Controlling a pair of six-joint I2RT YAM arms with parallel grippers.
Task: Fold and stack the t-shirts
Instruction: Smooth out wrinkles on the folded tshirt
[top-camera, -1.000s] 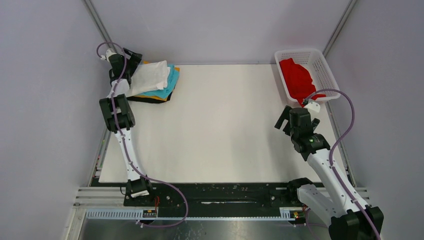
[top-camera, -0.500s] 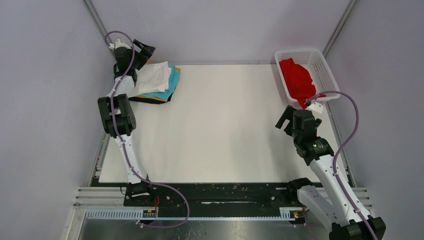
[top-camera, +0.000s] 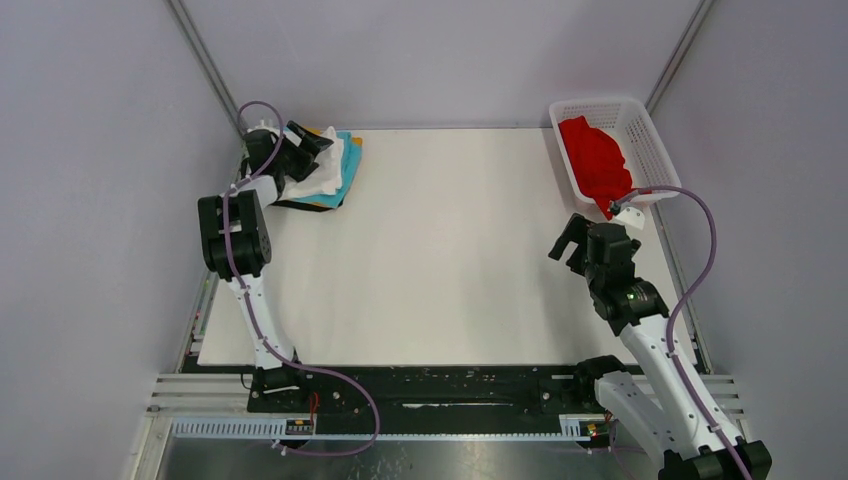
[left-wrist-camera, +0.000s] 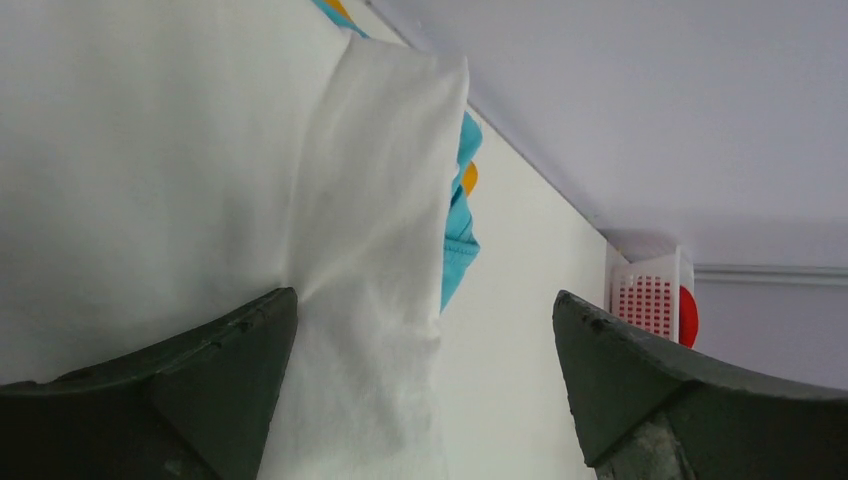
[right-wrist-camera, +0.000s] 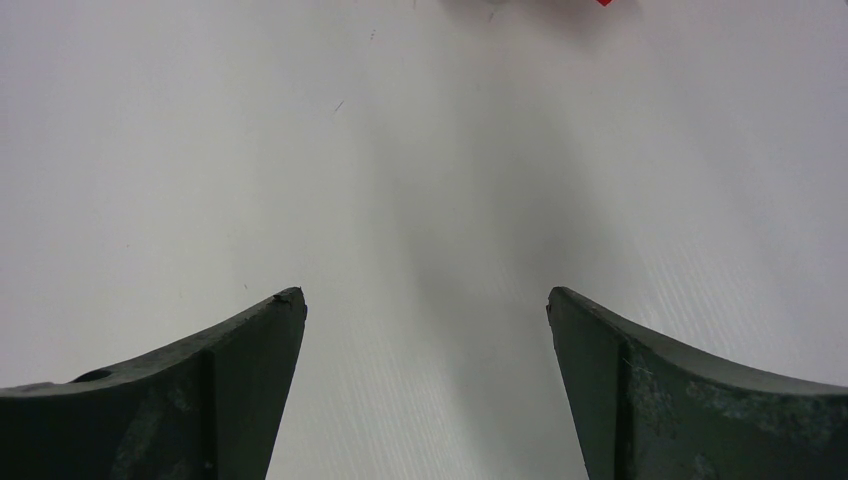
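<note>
A folded stack of t-shirts sits at the table's far left corner, with a white t-shirt (top-camera: 328, 168) on top. Teal (top-camera: 349, 166), orange (top-camera: 320, 201) and black (top-camera: 288, 203) edges show under it. My left gripper (top-camera: 305, 150) hangs open just over the white t-shirt (left-wrist-camera: 200, 180), holding nothing. In the left wrist view the teal edge (left-wrist-camera: 458, 240) peeks out beyond the white fold, and that gripper (left-wrist-camera: 424, 294) spans the fold's edge. A crumpled red t-shirt (top-camera: 595, 158) lies in the basket. My right gripper (top-camera: 566, 238) is open and empty above bare table (right-wrist-camera: 425, 292).
The white mesh basket (top-camera: 596, 103) stands at the far right corner, just beyond the right arm; it also shows far off in the left wrist view (left-wrist-camera: 650, 300). The white table sheet (top-camera: 450, 250) spans between the arms. Grey walls close in the left, back and right sides.
The left gripper has swung from the wall side of the stack round and over the white t-shirt. The right arm has barely moved.
</note>
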